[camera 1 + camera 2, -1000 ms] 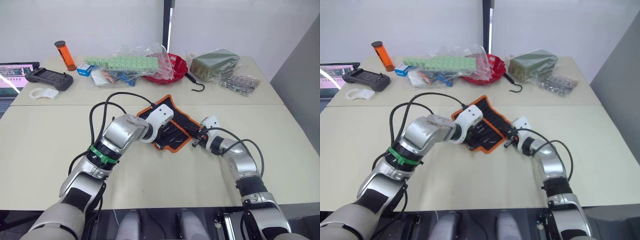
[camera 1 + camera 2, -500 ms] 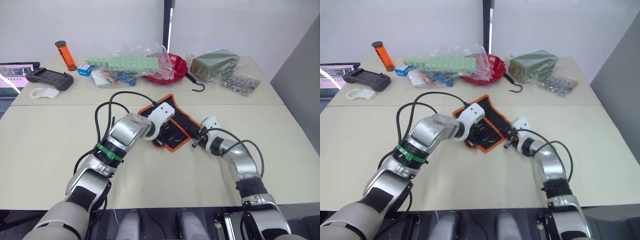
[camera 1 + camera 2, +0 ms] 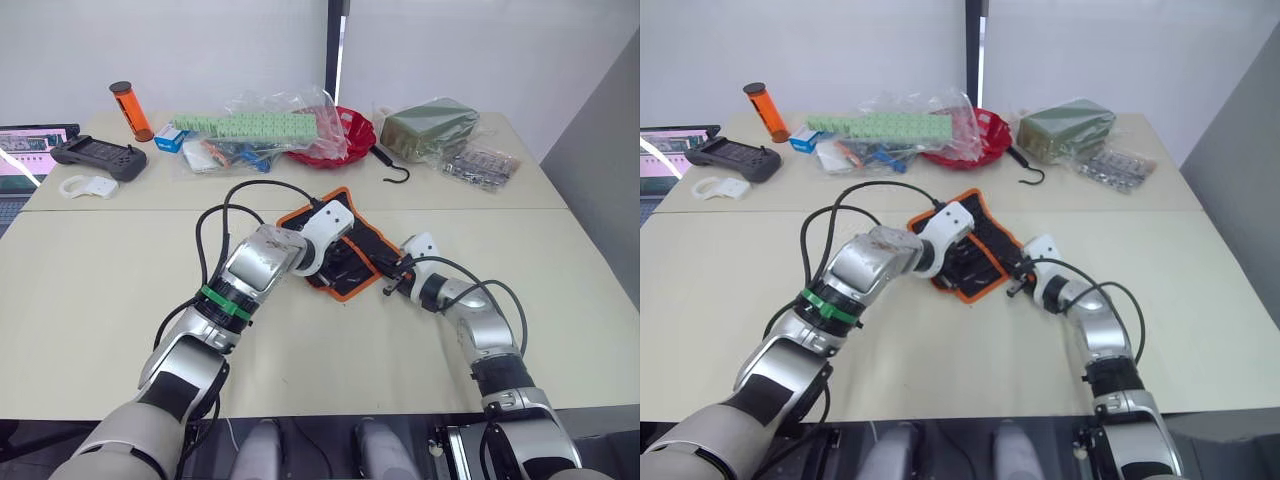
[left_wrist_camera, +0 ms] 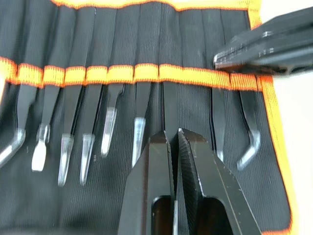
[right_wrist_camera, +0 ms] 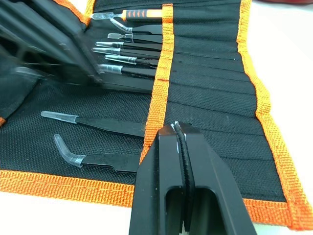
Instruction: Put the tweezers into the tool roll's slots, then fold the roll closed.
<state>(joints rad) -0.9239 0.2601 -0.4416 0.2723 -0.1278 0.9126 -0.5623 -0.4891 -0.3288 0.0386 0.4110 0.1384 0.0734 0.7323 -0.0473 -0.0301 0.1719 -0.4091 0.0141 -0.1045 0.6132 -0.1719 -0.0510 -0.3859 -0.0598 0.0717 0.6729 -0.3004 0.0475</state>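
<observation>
The left tool (image 4: 173,142) has crept further over the tool roll (image 3: 362,247); it is closed on tweezers, the right tool closed empty; tweezers (image 4: 138,128) slotted, folding remains.

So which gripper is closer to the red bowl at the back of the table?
Left. The left gripper is over the tool roll, on the side toward the red bowl. The right gripper sits at the roll's near edge, farther from the bowl.

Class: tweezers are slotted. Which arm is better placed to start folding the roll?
Probably the right: the right gripper, shut, rests at the tool roll orange edge; the left gripper sits mid-roll over the tweezers.
</observation>
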